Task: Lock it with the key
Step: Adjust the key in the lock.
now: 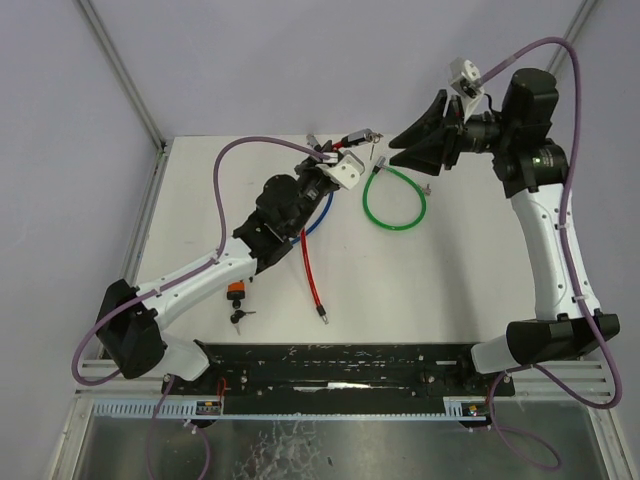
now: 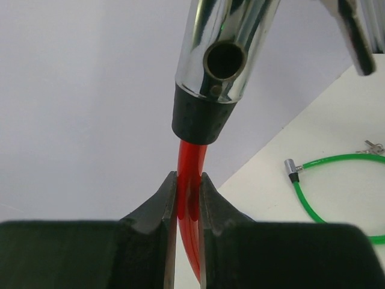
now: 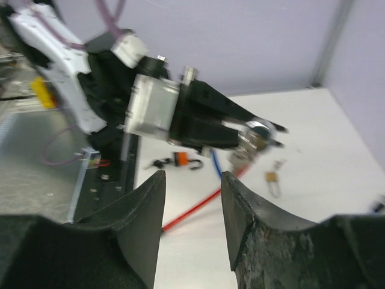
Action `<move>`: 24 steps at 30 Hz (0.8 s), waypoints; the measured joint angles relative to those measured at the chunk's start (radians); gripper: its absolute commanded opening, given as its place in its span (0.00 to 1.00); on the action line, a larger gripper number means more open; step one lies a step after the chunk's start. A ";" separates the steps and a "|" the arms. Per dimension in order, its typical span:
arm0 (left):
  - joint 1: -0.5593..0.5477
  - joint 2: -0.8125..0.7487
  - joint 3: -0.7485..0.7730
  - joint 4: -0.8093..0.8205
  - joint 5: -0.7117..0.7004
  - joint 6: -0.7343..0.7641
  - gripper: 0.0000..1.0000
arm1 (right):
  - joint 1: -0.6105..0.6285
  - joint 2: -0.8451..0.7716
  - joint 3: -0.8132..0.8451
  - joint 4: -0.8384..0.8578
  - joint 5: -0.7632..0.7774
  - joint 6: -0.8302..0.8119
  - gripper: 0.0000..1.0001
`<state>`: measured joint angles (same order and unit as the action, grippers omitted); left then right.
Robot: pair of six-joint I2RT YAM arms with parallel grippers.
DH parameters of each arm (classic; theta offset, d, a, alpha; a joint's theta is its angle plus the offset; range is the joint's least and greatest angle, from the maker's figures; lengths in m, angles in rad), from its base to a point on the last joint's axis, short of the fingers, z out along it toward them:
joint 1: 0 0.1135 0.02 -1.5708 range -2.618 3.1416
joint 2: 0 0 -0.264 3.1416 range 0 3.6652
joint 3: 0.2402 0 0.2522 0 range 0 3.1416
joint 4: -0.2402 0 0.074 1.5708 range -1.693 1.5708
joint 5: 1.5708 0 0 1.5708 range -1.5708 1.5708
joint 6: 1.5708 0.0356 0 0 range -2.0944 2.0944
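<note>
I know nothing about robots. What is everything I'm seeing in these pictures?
red cable lock: one, red with chrome head, held up by the left arm, tail on the table
green cable lock: one, green, looped on the table
blue cable: one, blue, partly under the left arm
orange padlock: one, orange, on the table beside the left arm
keys: one small bunch, dark, next to the orange padlock
table: one, white
left arm: one, white and black, jaws shut on the red cable lock
right arm: one, white and black, jaws open, empty
</note>
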<state>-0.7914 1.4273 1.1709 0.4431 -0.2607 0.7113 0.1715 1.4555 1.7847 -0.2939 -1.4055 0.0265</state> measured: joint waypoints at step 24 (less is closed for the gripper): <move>0.000 -0.008 -0.057 0.100 0.040 0.050 0.00 | 0.045 0.045 0.163 -0.329 0.283 -0.375 0.41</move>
<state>-0.7914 1.4193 1.1137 0.5434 -0.2211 0.7609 0.2169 1.5005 1.9476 -0.6231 -1.1221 -0.3485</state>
